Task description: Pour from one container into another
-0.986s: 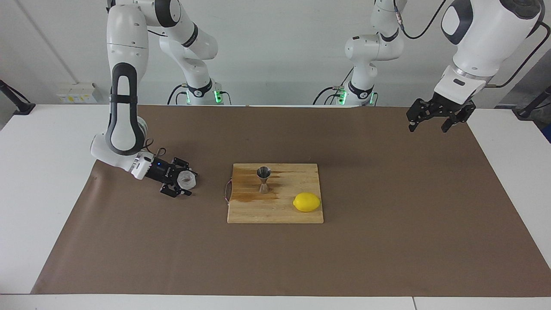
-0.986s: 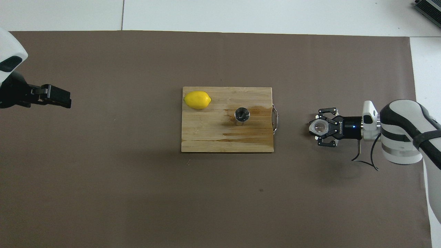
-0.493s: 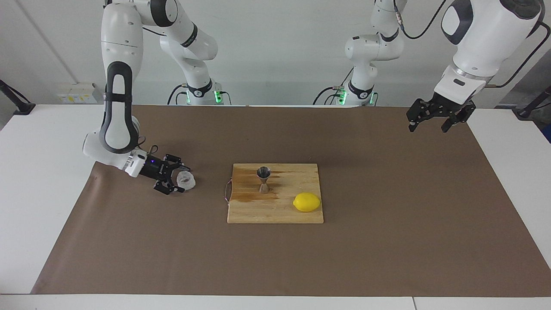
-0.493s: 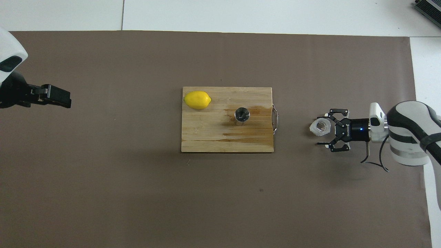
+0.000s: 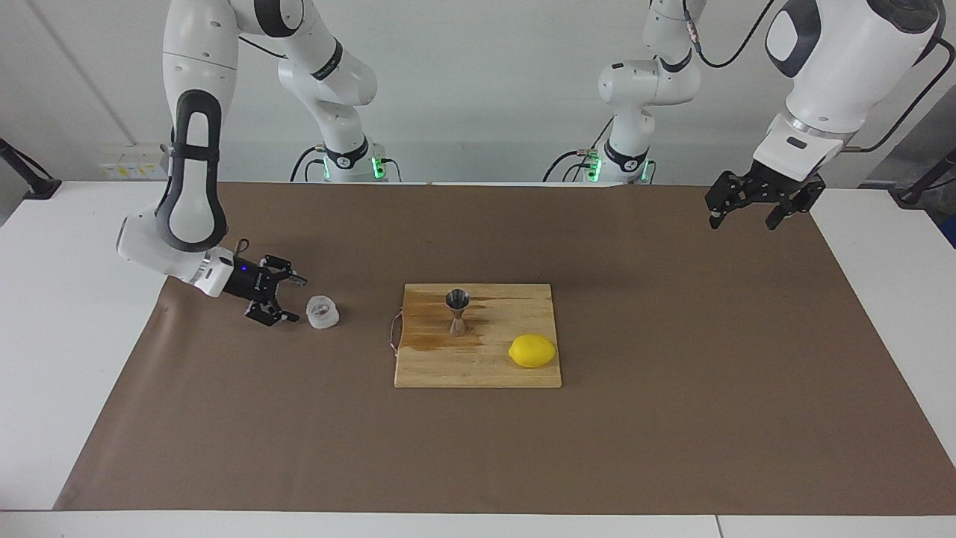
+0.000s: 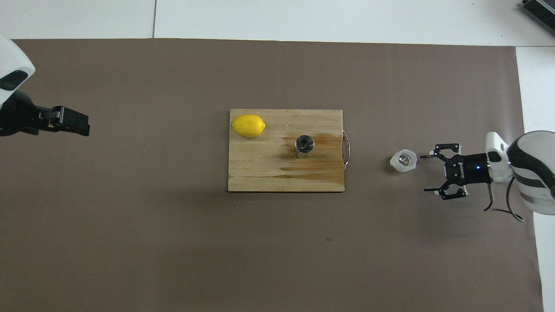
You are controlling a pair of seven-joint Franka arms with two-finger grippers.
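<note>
The small clear ribbed cup (image 5: 323,311) stands upright on the brown paper toward the right arm's end of the table, released, so the pour looks finished. The hourglass steel jigger (image 5: 457,311) stands mid wooden board (image 5: 478,370). The right hand (image 5: 282,299), jaws wide and empty, sits beside the cup. The left hand (image 5: 747,211) hangs open over its table corner, waiting
</note>
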